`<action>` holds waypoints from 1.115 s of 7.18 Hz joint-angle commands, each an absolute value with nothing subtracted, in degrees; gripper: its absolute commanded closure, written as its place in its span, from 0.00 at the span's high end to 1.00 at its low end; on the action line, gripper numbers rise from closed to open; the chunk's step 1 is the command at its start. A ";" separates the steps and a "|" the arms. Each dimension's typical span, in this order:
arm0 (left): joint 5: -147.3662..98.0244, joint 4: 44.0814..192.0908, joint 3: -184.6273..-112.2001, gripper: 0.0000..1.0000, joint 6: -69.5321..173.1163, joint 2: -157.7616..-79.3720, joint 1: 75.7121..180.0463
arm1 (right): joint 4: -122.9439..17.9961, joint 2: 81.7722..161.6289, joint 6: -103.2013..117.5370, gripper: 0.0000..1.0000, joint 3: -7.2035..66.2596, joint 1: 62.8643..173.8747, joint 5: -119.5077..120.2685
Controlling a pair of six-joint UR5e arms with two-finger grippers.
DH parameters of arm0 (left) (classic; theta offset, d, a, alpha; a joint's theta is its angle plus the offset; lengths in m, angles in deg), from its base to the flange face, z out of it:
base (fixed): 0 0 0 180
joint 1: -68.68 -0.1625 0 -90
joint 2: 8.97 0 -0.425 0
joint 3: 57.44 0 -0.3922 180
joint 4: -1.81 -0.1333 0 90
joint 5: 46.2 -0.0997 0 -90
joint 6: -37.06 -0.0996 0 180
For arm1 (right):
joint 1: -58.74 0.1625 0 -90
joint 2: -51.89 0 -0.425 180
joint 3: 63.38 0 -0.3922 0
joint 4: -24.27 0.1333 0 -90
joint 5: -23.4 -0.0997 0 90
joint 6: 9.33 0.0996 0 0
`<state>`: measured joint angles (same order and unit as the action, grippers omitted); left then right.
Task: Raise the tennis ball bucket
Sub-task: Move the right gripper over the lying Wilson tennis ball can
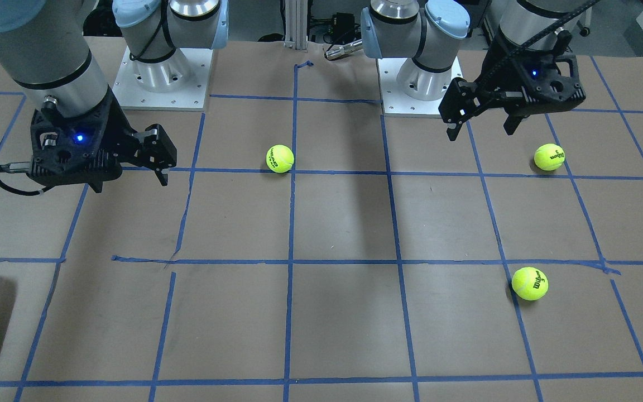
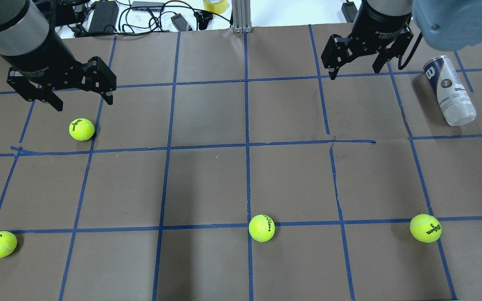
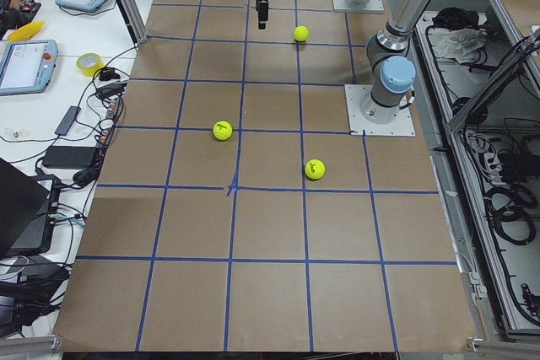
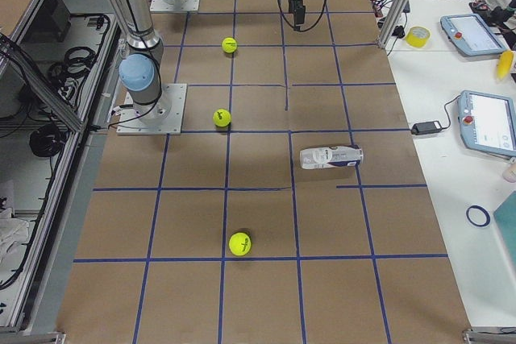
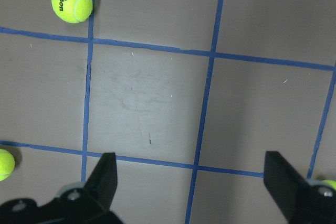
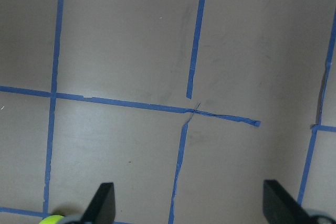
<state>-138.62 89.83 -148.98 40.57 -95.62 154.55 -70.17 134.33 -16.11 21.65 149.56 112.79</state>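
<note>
The tennis ball bucket (image 2: 450,90) lies on its side near the far right corner of the worktop (image 2: 207,184), apart from both hands. The right hand (image 2: 356,72) hovers nearest, fingers spread wide. The left hand (image 2: 84,103) is spread too, towards the left edge. I'd guess the bucket is light, thin-walled and slick (it looks empty), apt to roll or dent, so pinch gently across its labelled middle. Four loose tennis balls (image 2: 261,228) lie scattered, none between right hand and bucket.
</note>
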 commanded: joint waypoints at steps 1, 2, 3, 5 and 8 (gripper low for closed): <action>-138.75 89.60 -149.72 1.00 40.67 -95.03 154.81 | -70.56 133.72 -16.19 1.00 20.83 148.92 114.27; -138.75 89.70 -149.73 1.00 40.67 -94.93 154.90 | -70.56 132.67 -16.19 1.00 20.65 148.65 114.19; -138.67 89.78 -149.90 1.00 40.67 -94.84 154.99 | -73.26 130.84 -16.28 1.00 19.08 147.00 114.54; -138.75 89.79 -150.52 1.00 40.67 -94.32 154.99 | -73.99 121.30 -20.03 1.00 8.22 139.98 114.46; -138.75 90.40 -150.61 1.00 40.58 -94.32 154.99 | -78.99 106.00 -26.29 1.00 -4.47 131.54 117.09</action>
